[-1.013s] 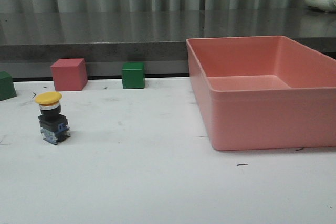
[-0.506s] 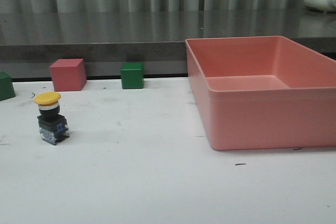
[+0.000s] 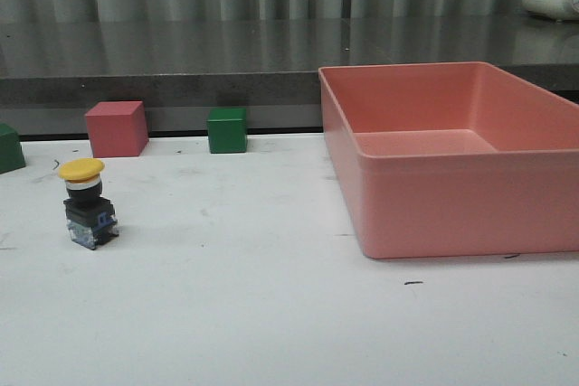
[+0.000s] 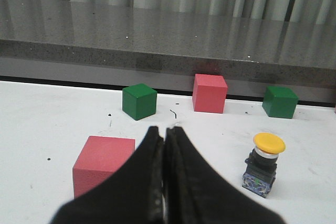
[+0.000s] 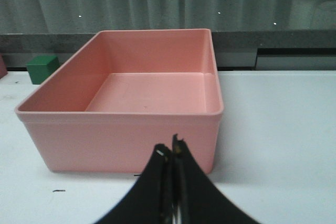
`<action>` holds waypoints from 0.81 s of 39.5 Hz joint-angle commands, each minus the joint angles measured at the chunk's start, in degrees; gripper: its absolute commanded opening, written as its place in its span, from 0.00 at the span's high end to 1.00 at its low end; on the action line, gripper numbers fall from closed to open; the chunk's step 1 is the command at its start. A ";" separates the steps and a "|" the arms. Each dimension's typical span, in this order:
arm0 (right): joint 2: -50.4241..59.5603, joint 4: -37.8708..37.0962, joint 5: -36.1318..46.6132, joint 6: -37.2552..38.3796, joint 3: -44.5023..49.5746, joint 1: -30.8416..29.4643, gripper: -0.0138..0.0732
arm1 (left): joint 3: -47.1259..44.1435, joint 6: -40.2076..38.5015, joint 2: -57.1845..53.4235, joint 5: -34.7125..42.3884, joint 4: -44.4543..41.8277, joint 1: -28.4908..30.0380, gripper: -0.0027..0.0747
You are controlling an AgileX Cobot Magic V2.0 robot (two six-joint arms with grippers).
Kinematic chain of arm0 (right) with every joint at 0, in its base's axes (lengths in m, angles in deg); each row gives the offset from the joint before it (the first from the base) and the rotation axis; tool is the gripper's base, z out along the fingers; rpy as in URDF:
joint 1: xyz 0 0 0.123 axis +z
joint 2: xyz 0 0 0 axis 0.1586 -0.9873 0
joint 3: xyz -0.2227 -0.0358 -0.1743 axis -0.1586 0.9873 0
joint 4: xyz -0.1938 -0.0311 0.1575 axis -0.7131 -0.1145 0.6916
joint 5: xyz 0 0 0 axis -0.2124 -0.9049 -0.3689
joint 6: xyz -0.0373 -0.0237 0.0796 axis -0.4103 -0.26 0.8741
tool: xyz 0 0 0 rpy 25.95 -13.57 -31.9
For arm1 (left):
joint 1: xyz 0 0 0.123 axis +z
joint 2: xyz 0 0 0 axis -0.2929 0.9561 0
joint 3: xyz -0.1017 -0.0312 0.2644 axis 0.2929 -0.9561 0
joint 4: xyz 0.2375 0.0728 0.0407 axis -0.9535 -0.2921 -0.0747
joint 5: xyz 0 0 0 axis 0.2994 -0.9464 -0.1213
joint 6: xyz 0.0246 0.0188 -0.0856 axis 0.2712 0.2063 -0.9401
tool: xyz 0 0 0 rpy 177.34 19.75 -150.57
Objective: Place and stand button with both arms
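Left gripper [image 4: 164,145]: jaws pressed together with nothing between them, held low over the table [image 3: 271,314] and well short of the button.
Right gripper [image 5: 172,156]: also closed and empty, facing the near wall of the pink bin [image 5: 126,129].
Button [image 3: 88,202]: stands upright on the table, ahead of the left gripper and off towards the bin side, clear of everything; yellow cap up, silver collar, black blocky base down.
Handling, as a judgement: likely light and rigid, hard plastic and metal. The domed cap looks smooth and would slip. The flat sides of the base offer the surest hold. It looks fairly steady on its broad base, though a sideways nudge could tip it.
Nearest pink cube [image 4: 103,162]: just beside the left gripper, on the side away from the button.
Green cube [image 4: 139,101]: further ahead, near the back edge.
Second pink cube [image 4: 209,93]: ahead, between that green cube and another green cube [image 4: 280,102] beyond the button.
Way in: nothing lies between the left gripper and the button. The pink bin is well apart from it.
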 commanded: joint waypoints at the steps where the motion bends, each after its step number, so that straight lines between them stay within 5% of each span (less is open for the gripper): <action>1: 1.19 0.82 4.23 -0.74 -0.15 -1.32 0.91 | -0.50 -0.31 -1.31 5.05 0.63 0.07 0.99; 32: 1.19 0.87 3.44 -0.69 0.82 -1.37 0.91 | -0.50 -0.31 -1.31 5.05 0.63 0.07 0.99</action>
